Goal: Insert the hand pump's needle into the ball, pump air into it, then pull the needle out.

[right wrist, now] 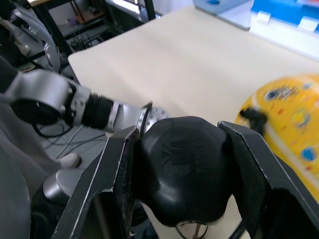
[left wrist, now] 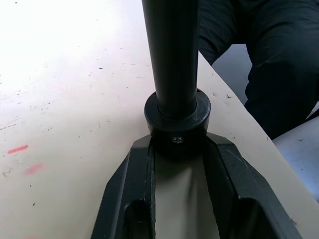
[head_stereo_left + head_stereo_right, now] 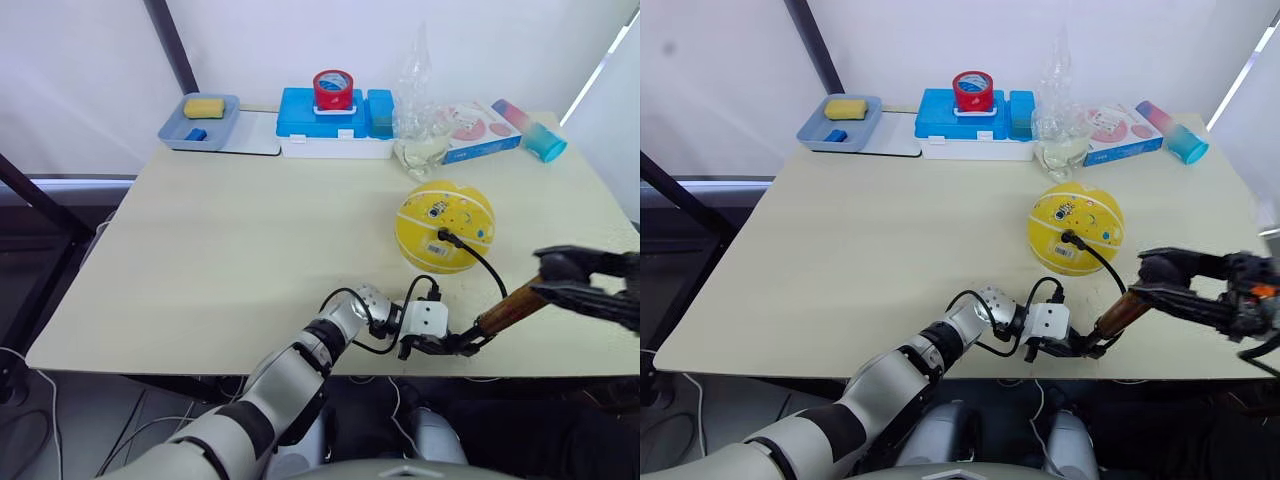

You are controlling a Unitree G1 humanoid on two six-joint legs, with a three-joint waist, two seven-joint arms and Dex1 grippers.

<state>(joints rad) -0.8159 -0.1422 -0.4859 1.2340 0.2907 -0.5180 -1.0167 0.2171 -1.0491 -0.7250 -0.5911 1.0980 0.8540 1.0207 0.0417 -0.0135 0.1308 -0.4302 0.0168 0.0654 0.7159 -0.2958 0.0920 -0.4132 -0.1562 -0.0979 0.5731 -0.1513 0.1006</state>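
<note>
Near table (image 3: 200,280) edge, right of centre: left gripper (image 3: 447,345) clamped on black lower end cap of hand pump (image 3: 512,306), forearm reaching in from near-left, wrist bent right. Left wrist view closer: both fingers (image 2: 129,189) pressed against collar of cap, dark barrel rising away between them, pale tabletop underneath. Right gripper (image 3: 556,272) coming in from right edge, high over table, grasping black handle at pump's upper end; right wrist view confirms, rounded black handle wedged tight between two fingers (image 1: 112,174), left arm and ball visible beyond. Pump tilted, lower end near, handle end up and to the right, bridging both grippers. Thin black hose (image 3: 487,262) arcing from pump up to ball (image 3: 444,226), end plugged into ball near white label patch. Ball just beyond both grippers, resting on table, apart from them. Far edge: grey tray (image 3: 200,125) with yellow sponge (image 3: 204,107), blue box (image 3: 335,120) with red tape roll (image 3: 333,89) on top, clear plastic bag (image 3: 420,100), flat carton (image 3: 480,128), blue cup (image 3: 546,142).
</note>
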